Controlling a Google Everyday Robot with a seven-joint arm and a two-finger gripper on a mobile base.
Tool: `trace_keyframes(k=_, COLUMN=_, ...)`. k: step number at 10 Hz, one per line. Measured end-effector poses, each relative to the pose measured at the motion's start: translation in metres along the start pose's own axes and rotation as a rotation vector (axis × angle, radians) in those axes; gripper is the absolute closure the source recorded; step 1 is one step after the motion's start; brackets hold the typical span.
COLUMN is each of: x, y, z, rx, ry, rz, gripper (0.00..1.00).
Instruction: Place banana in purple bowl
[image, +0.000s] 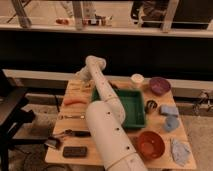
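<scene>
Hanging over the upper-left corner of the table (165, 131), the gripper (83, 75) shows only as a pale grey mass at the far end of the white arm (107, 125), which runs diagonally up from the bottom centre of the frame. Whether it is spread, closed or pinching anything cannot be told.

What I take to be the banana (75, 86) is a pale, slim shape lying on the table just below and slightly left of the gripper, above the orange carrot-like piece (75, 101). Its long axis seems to run roughly left to right across the frame, though its ends blur into the pale wood and neighbouring small items, so both outline and curve are uncertain. I cannot tell if the gripper touches it.

The purple bowl (159, 85) sits well apart, at the upper right of the table, past the green tray (136, 111) and the white cup (137, 79) – so the carry should run rightward along the table's far edge. The arm hides part of the tray and the table's middle.
</scene>
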Motion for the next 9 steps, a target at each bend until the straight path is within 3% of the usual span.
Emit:
trace_keyframes(k=5, x=0.0000, y=0.0000, z=0.0000, rx=0.000, ry=0.000, rz=0.000, gripper=0.36)
trace_keyframes(k=7, x=0.0000, y=0.0001, z=0.0001, rx=0.000, ry=0.001, rz=-0.001, gripper=0.46)
trace_keyframes(k=9, x=0.0000, y=0.0001, z=0.0001, rx=-0.001, ry=0.000, rz=-0.001, gripper=0.64)
